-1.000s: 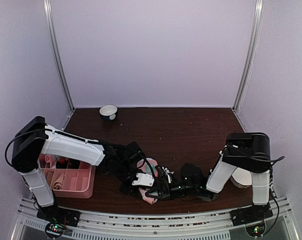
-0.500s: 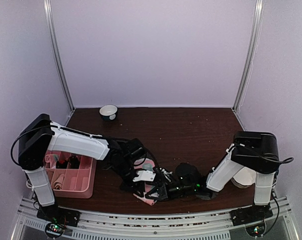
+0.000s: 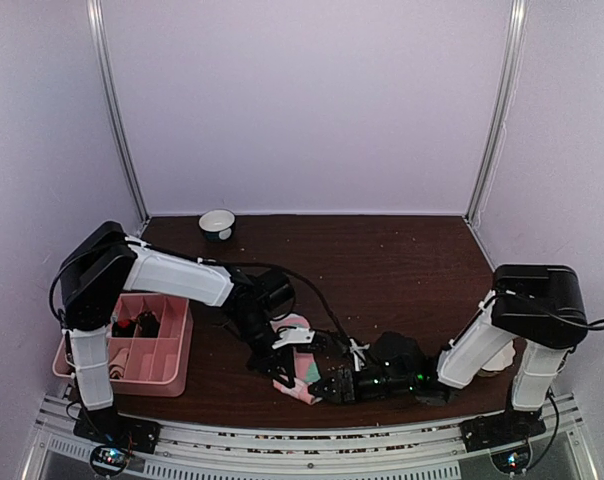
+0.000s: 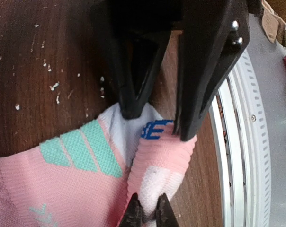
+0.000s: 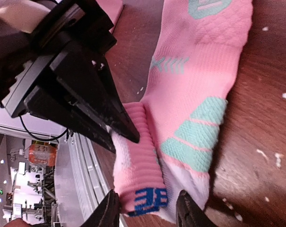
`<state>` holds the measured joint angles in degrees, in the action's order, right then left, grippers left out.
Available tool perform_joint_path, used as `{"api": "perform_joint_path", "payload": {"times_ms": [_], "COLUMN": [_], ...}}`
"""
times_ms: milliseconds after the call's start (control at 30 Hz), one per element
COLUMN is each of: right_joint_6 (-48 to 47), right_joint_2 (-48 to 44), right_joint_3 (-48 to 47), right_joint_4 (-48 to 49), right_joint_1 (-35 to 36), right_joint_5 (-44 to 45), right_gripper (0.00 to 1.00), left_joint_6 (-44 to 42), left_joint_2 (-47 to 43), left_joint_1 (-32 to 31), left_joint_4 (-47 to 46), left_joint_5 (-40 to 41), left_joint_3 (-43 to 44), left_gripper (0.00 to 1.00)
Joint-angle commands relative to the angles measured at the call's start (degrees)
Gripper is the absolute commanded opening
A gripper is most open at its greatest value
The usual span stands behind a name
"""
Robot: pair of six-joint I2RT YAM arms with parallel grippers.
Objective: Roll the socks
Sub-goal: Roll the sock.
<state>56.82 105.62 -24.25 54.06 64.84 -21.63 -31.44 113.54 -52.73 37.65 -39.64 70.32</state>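
Converging at the lower centre of the top view, the left gripper [image 3: 282,352] and right gripper [image 3: 334,386] meet over the pink sock [image 3: 304,372], which lies by the near edge of the table [image 3: 382,270]. What moved in the last second? — DESK

The arms, not the cloth. The left arm's shoulder has swung up and toward the middle, baring more of the tray [image 3: 152,384] at lower left. The right arm has leaned off toward the right edge of the frame, its gripper drawn a little rightward. The sock has kept its place. — PHOTOGRAPHER

And the grip? — DESK

In the left wrist view the left fingers are pinched together on the pink fold with blue lettering. In the right wrist view the right fingers sit either side of that same fold at the bottom of the frame. They are opening, not squeezing it. — PHOTOGRAPHER

So where does the job stand? — DESK

Barely begun, by my reading. One thick fold shows at the cuff end, while the mint-striped length beyond lies flat, running to the upper right of the right wrist view. The reshuffle looks like the left gripper holding that first turn while the right lets go, before rolling on. — PHOTOGRAPHER
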Motion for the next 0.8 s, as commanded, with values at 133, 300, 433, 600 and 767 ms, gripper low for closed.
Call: {"api": "perform_joint_path", "payload": {"times_ms": [133,300,433,600,767], "right_joint_6": [-8.6,-12.7,-6.8,-21.1,-57.4], "right_joint_2": [-9.6,-23.1,-29.7,-32.9,-23.0], "right_joint_3": [10.1,8.6,6.4,11.4,4.9], "right_joint_4": [-16.7,-33.6,-46.6,-27.8,-22.4], "right_joint_1": [4.8,9.3,9.5,11.8,21.0], "right_joint_5": [22.3,39.1,52.1,55.4,57.6], "right_gripper": [0.59,1.0,1.0,0.85,0.78], "left_joint_6": [2.4,2.2,2.0,1.7,0.0], "left_joint_2": [7.7,11.2,13.2,13.9,16.5], "left_joint_1": [4.2,5.3,5.3,5.7,6.9], "left_joint_4": [6.2,9.5,11.0,12.2,15.5], "left_joint_5": [3.8,1.6,1.4,1.1,-1.8], "left_joint_3": [3.6,6.7,8.2,9.2,11.7], "left_gripper": [0.0,0.0,0.0,0.0,0.0]}}
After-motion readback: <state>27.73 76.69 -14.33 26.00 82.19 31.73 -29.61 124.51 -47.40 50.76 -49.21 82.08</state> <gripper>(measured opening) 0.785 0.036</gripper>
